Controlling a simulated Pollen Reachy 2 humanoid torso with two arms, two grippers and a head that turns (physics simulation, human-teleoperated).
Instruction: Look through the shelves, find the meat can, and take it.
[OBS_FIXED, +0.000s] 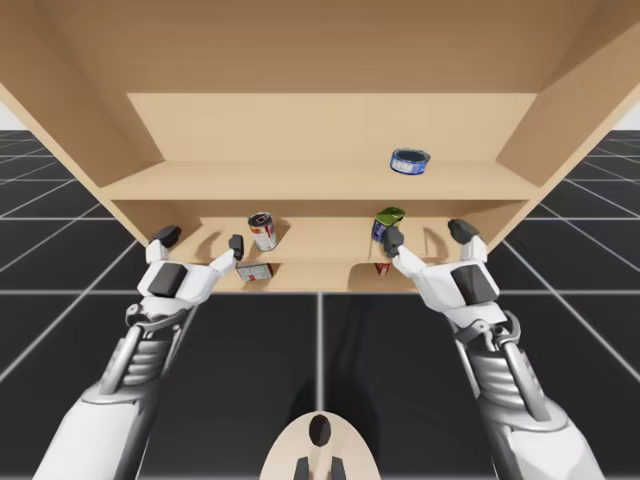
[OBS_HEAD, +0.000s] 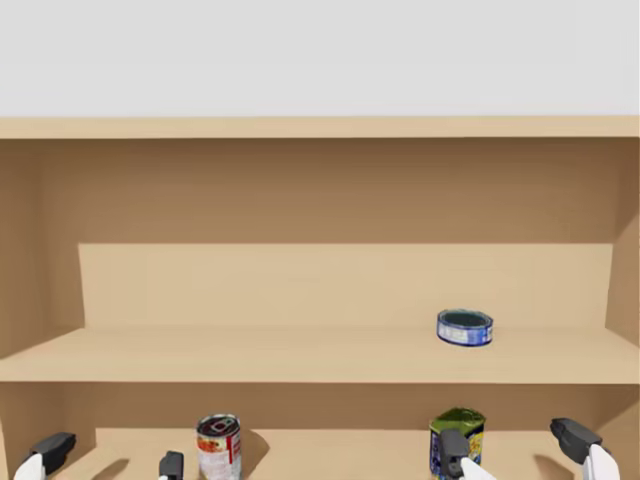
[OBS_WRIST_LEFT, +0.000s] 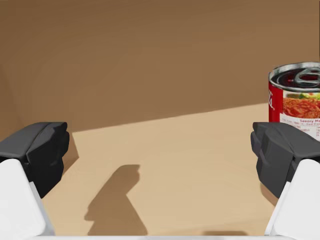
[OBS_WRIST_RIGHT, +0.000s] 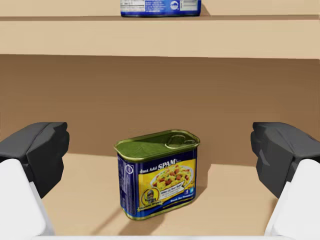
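Right wrist view: right gripper (OBS_FIXED: 428, 236) waits at the front edge of the lower shelf (OBS_WRIST_RIGHT: 75, 200), jaws wide, holding nothing. Meat can (OBS_WRIST_RIGHT: 157, 172), blue and yellow with a green lid, stands upright just ahead, centred between the fingers, untouched. The can looks found and lined up; reaching in, closing and drawing out are yet to do. Bare board lies on both sides of it, but the upper shelf (OBS_HEAD: 250, 355) hangs above, so lifting room looks tight. Left gripper (OBS_FIXED: 200, 240), jaws wide and empty, sits near a red can (OBS_WRIST_LEFT: 295, 100), well to the left. Farther up, a blue tin (OBS_HEAD: 465, 327) rests on the upper shelf.
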